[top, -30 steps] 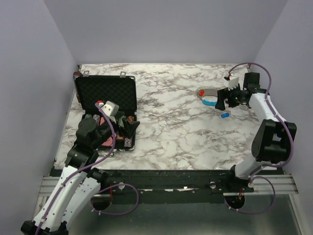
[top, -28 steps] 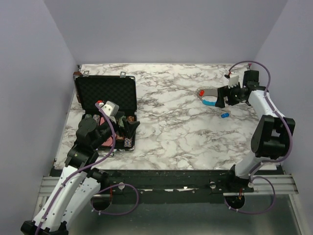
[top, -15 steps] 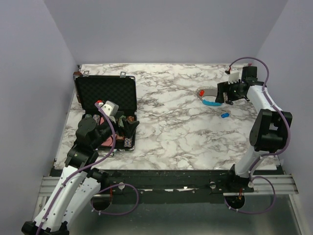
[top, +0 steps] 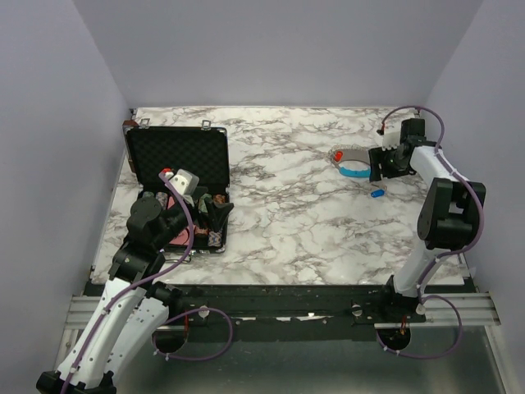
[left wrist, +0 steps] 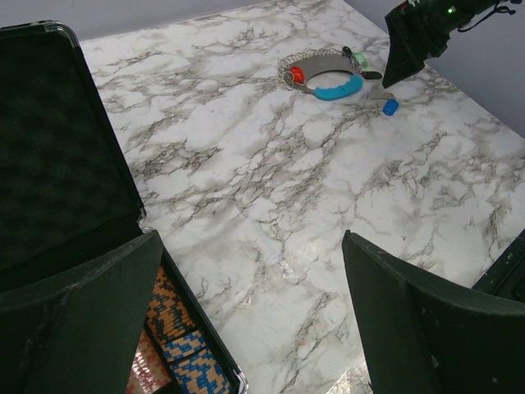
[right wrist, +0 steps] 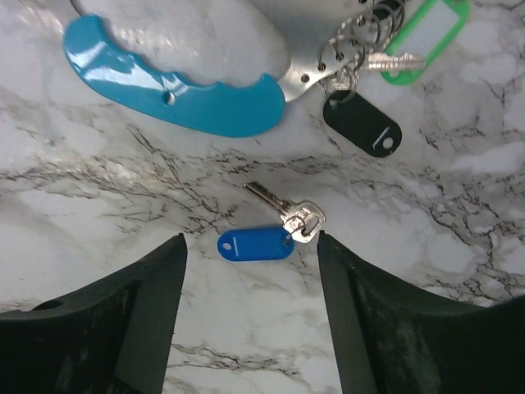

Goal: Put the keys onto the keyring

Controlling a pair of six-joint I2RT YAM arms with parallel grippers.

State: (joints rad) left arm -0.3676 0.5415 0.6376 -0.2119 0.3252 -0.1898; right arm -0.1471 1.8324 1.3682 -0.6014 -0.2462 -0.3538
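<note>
The blue key (right wrist: 256, 244) is a small plastic tag joined by a little ring to a thin metal blade. I judge it light, flat and slippery on the polished marble bench (right wrist: 459, 205), so a clumsy pinch could flick it away. I would take hold across the tag's long sides, where there is most plastic to bite, leaving the ring end free for threading. The keyring (right wrist: 172, 86) looks stiff, a grey metal plate with a light-blue grip and a cluster of small rings, and I expect it to slide if nudged. My right end effector (right wrist: 250, 240) is spread wide and holds nothing. Its 2 fingers (right wrist: 123, 328) hang on either side of the blue key, which lies loose on the bench between them, near the keyring's ring cluster but apart from it. The green key (right wrist: 426, 37) and a black tag (right wrist: 361, 123) sit at that cluster, and the red key (left wrist: 298, 75) lies at the plate's other end. My left end effector (left wrist: 252, 238) is also wide and empty, at the edge of the open black case (left wrist: 57, 164), well apart from the keys.
</note>
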